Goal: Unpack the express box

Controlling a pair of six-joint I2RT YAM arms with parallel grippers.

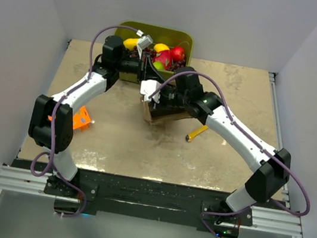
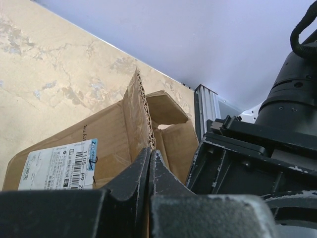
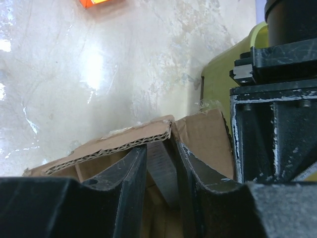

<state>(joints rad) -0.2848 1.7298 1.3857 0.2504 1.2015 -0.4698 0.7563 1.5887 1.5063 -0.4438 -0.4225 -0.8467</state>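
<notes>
Plainly, the express box [image 1: 160, 117] sits right under both claws. The left claw [image 2: 150, 154] is pinched shut on the edge of a flap [image 2: 132, 116]; the right claw [image 3: 161, 148] is half-open astride another, grip uncertain. Light, stiff corrugated card, I'd judge; the flaps are the handhold.

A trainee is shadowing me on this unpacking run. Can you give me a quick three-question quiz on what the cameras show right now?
1. True or false: the express box lies inside the green bin.
2. The right end effector has its fingers: A) pressed together, B) apart, C) out of view.
3. Fill in: the left end effector is shut on the box's upright ____.

Key: 1 false; 2 B; 3 flap.
</notes>
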